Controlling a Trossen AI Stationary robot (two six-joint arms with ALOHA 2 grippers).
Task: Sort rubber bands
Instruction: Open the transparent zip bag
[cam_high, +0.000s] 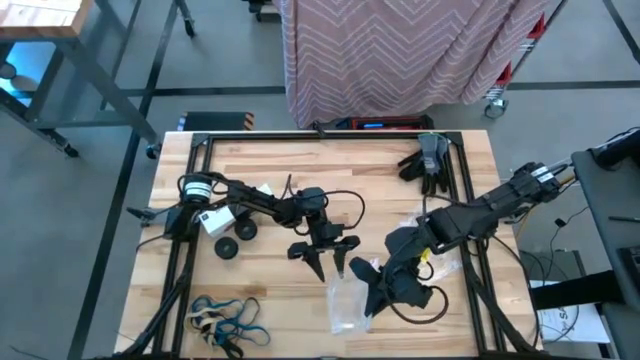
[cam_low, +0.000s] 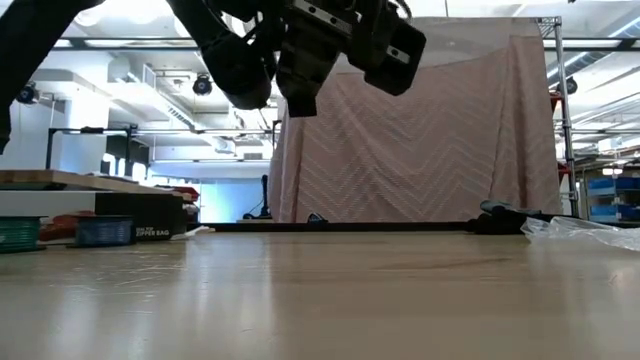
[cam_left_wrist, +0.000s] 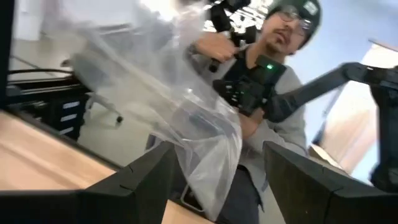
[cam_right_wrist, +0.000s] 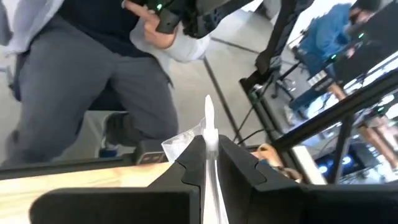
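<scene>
Currently, by item, left to right across the table (cam_high: 300, 160):

Rubber bands (cam_high: 226, 318): a loose tangle of blue, tan and black loops lying at the near left corner of the table in the high view, well apart from both grippers.

Left gripper (cam_high: 329, 258): near the middle of the table, pointing toward the near edge; its fingers (cam_left_wrist: 146, 180) are spread apart, with an edge of the clear plastic bag (cam_left_wrist: 186, 118) hanging between them. Whether the pads press the film I cannot tell.

Clear plastic bag (cam_high: 350, 300): crinkled, lying between the two grippers near the table's front edge in the high view; in the left wrist view it billows up and outward from the fingers.

Right gripper (cam_high: 385, 282): right of centre, just beside the bag; its fingers (cam_right_wrist: 186, 168) are clenched on a thin strip of the bag's film, which sticks up between the tips.

Work gloves (cam_high: 428, 160): dark grey, at the far right of the table, well apart from the bag.

Person (cam_left_wrist: 273, 74): in front of the table, hands (cam_right_wrist: 155, 28) on a control handle.
</scene>
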